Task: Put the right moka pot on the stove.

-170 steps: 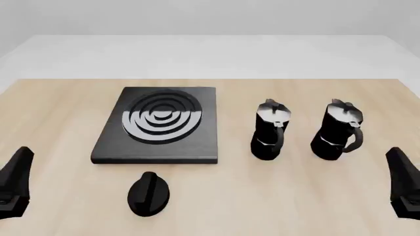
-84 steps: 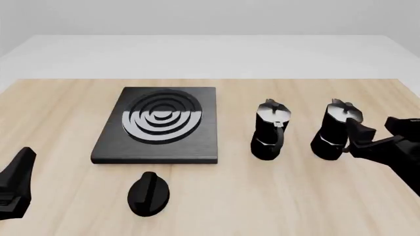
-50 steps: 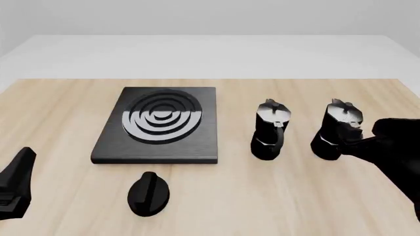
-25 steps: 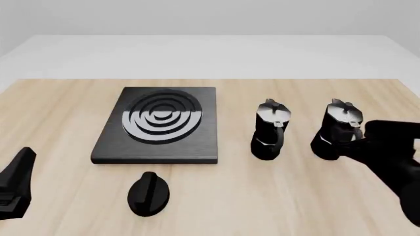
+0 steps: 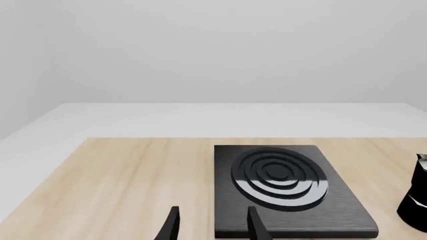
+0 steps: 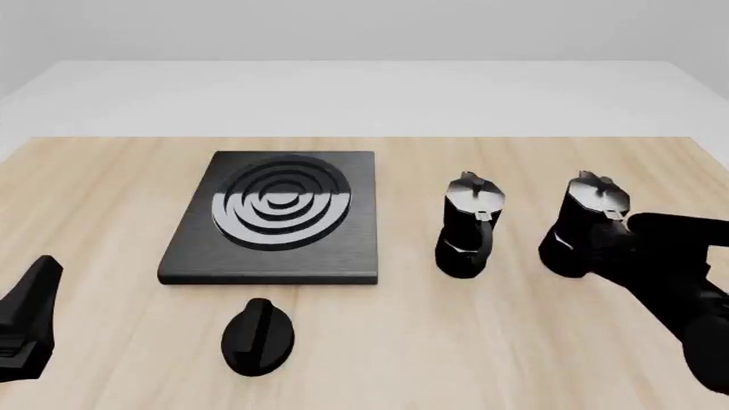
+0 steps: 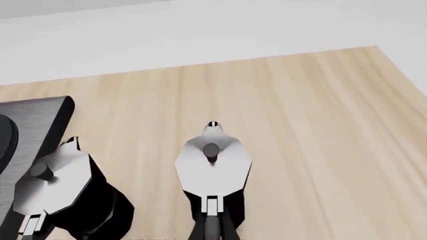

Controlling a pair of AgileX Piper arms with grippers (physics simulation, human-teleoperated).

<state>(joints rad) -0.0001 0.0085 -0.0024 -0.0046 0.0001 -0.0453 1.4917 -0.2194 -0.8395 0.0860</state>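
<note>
The right moka pot [image 6: 583,224] stands upright on the table, black with a silvery lid, its handle turned toward me. My right gripper [image 6: 615,243] has come in from the right and sits on that handle. In the right wrist view the pot's lid [image 7: 212,159] fills the centre, and the fingers close in narrowly on the handle below it. The stove [image 6: 273,215], a black slab with silver rings, lies well to the left of both pots. My left gripper [image 5: 212,212] hovers low at the near left, open and holding nothing.
A second, near-identical moka pot [image 6: 469,226] stands between the stove and the right pot, close beside it [image 7: 61,186]. A small black round knob [image 6: 259,336] lies in front of the stove. The table's right edge runs just past the right arm.
My right arm came in from the near right, reached the right pot's handle and drew its fingers in around it. Pot, stove and left arm have stayed put.
</note>
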